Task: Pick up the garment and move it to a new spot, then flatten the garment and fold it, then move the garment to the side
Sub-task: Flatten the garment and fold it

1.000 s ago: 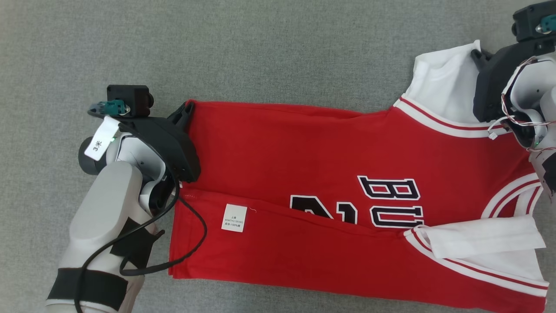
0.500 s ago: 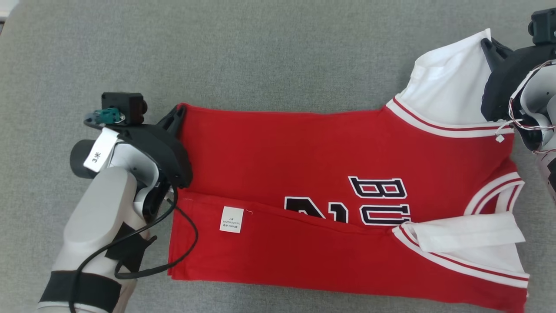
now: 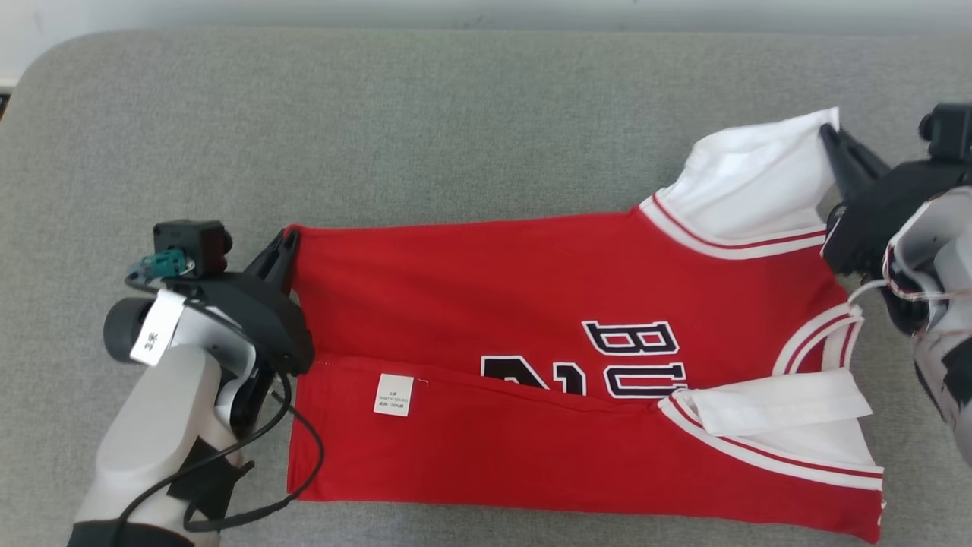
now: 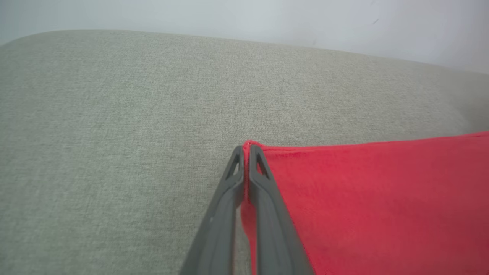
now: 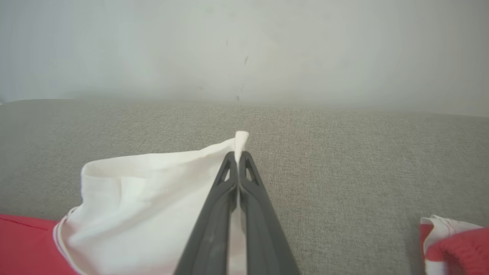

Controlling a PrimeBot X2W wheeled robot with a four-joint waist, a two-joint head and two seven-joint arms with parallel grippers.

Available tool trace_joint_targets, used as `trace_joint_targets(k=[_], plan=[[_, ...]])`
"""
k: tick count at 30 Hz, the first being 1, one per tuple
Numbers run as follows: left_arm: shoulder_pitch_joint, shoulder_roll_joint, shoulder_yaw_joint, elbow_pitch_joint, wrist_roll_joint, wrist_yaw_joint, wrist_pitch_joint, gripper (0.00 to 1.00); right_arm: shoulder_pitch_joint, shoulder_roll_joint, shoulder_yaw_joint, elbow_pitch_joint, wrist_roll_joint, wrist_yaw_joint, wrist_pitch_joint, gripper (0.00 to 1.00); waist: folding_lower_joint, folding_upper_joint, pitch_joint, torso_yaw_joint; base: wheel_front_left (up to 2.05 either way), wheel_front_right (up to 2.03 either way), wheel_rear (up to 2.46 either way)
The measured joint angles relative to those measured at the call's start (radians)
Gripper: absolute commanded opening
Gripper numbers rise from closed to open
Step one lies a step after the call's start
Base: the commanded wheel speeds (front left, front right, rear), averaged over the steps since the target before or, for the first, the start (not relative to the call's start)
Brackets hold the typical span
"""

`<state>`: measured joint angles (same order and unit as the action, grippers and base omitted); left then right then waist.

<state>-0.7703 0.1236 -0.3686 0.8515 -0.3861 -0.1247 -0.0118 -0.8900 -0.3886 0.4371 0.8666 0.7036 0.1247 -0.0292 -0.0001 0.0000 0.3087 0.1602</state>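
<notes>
head view has pulled back, now showing the far edge of the grey cushion (image 3: 380, 114) at top; the jersey (image 3: 531, 289) lies mid-frame, left gripper (image 3: 287, 241) still clenched on its red hem corner (image 3: 300, 232), right gripper (image 3: 831, 140) on the white sleeve (image 3: 752, 182), likely ready to fold

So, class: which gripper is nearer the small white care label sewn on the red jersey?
Left. The left gripper pinches the jersey by its hem corner, at the end with the care label; the right gripper pinches the white sleeve at the opposite end.
</notes>
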Motion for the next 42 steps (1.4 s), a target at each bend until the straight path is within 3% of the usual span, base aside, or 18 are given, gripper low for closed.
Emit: trace_joint_targets(k=[19,29,42], plan=[[0.181,0.08,-0.076,-0.131,-0.029,0.0,-0.043,0.0,0.354,-0.231,0.188,-0.487,0.318,0.0,-0.044,0.0,-0.0001,-0.0001,-0.118,-0.062,0.0,0.0,0.0],[0.261,0.127,-0.129,-0.209,-0.062,0.0,-0.024,0.0,0.473,-0.361,0.252,-0.612,0.425,0.0,-0.016,0.0,0.0,-0.0001,-0.146,-0.08,0.0,0.0,0.0],[0.318,0.136,-0.141,-0.25,-0.089,0.0,0.01,0.0,0.537,-0.417,0.364,-0.644,0.448,0.0,0.058,0.0,0.0001,-0.0001,-0.157,-0.077,0.0,0.0,0.0]])
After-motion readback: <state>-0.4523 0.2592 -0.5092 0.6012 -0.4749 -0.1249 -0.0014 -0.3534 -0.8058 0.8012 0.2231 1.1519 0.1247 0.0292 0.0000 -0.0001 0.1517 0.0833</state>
